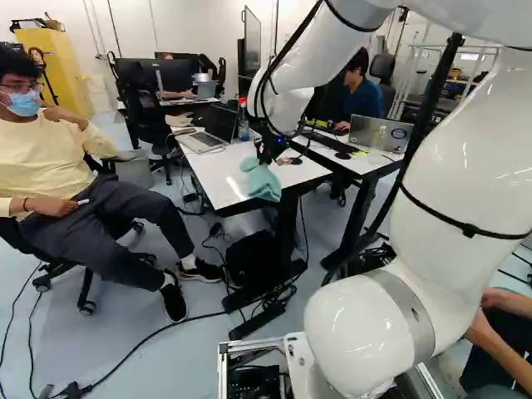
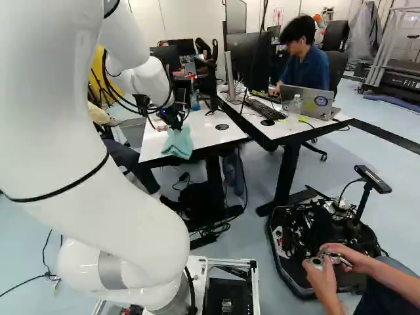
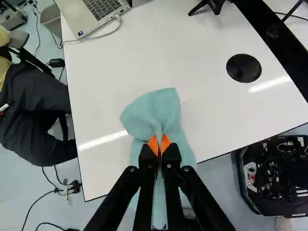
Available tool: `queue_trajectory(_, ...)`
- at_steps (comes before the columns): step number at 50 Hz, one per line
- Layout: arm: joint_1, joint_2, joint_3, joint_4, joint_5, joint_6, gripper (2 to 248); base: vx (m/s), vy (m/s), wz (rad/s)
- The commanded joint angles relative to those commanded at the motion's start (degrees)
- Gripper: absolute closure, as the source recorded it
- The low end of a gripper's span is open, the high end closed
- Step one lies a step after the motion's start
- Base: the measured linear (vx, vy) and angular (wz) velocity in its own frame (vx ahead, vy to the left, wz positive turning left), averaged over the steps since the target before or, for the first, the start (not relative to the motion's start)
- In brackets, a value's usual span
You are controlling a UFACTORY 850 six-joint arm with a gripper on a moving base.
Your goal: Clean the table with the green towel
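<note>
White and bulky, the arm's lowest joint (image 1: 366, 337) sits nearest; from it the arm (image 1: 465, 158) rises, arches over and reaches far ahead, its wrist bent down toward the near part of the table (image 3: 207, 125). At its end the gripper (image 3: 159, 141) angles downward, its two orange-tipped fingers clamped on a bunched fold of the green towel (image 3: 156, 108). One end of the towel lies on the white top; the other extends past the near edge.

It should handle as light, soft and limp, with little slip and nothing to break. The gathered middle is a sound hold, though a loose cloth may crumple or trail when pushed; gentle downward pressure would suit the wiping ahead. Farther off, to the right, lies a black disc (image 3: 244, 68); at the far left, an open laptop (image 1: 204, 140) and its cable call for clearance.
</note>
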Motion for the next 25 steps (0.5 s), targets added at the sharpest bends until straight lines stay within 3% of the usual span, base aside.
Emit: queue_trajectory(25, -1.2, -0.3, -0.3, -0.71, 0.0, 0.0, 222, 0.0, 0.0, 0.0)
